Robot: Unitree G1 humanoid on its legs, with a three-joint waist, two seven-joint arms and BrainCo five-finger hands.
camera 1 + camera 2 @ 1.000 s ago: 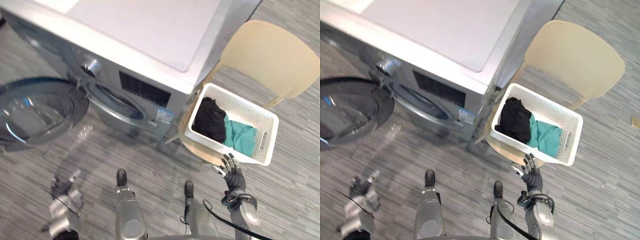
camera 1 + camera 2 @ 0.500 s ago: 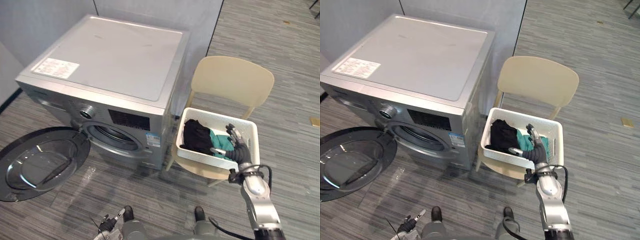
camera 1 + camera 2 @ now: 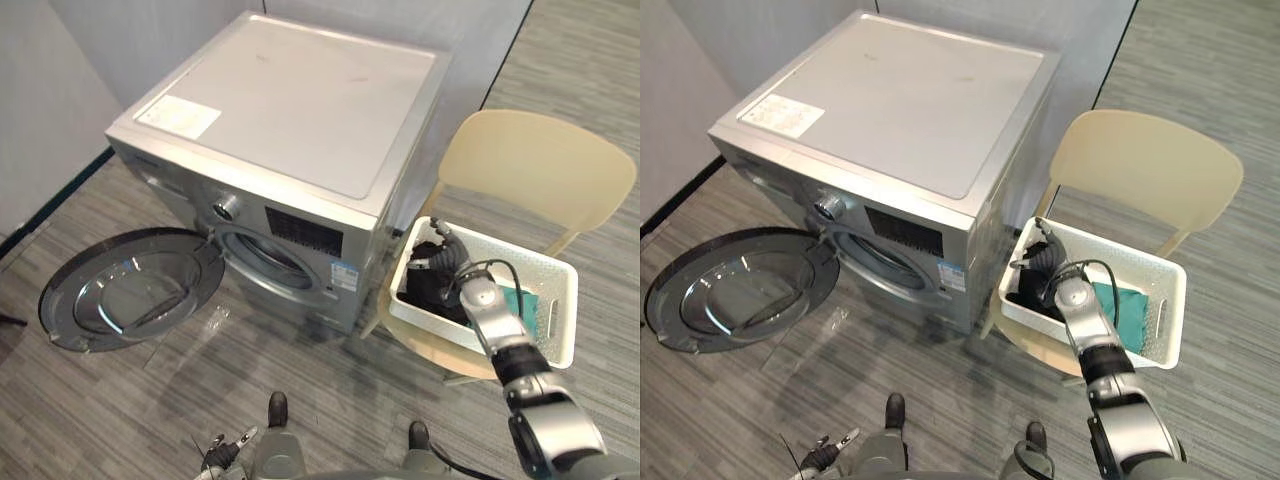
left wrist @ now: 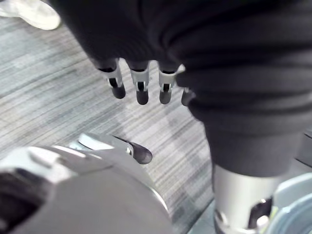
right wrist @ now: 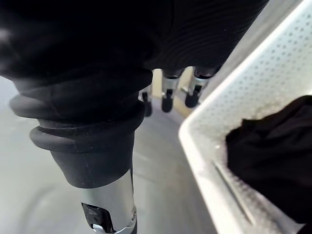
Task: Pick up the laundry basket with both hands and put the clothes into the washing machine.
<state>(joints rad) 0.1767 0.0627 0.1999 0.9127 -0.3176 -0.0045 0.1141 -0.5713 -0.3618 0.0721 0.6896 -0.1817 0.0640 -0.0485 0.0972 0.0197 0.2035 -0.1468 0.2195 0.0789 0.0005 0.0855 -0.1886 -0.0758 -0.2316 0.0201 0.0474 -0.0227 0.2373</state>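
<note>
A white perforated laundry basket [image 3: 560, 322] rests on the seat of a beige chair [image 3: 540, 160], right beside the washing machine [image 3: 300, 100]. It holds a black garment [image 3: 428, 290] and a teal one [image 3: 1122, 300]. My right hand [image 3: 446, 262] hovers open over the basket's end nearest the machine, above the black garment. In the right wrist view its fingers [image 5: 168, 95] hang straight past the basket's white wall [image 5: 234, 97] and hold nothing. My left hand [image 3: 224, 454] is low at the bottom edge over the floor, its fingers [image 4: 141, 90] relaxed and empty.
The silver front-loading machine has its round door [image 3: 130, 290] swung fully open to the left, low over the grey plank floor. The drum opening [image 3: 275, 262] faces me. A grey wall [image 3: 60, 120] runs along the left, and the chair's back rises behind the basket.
The camera has swung, shifting the whole picture. My right hand has moved from the basket's teal side across to its end by the machine. My left hand stays low.
</note>
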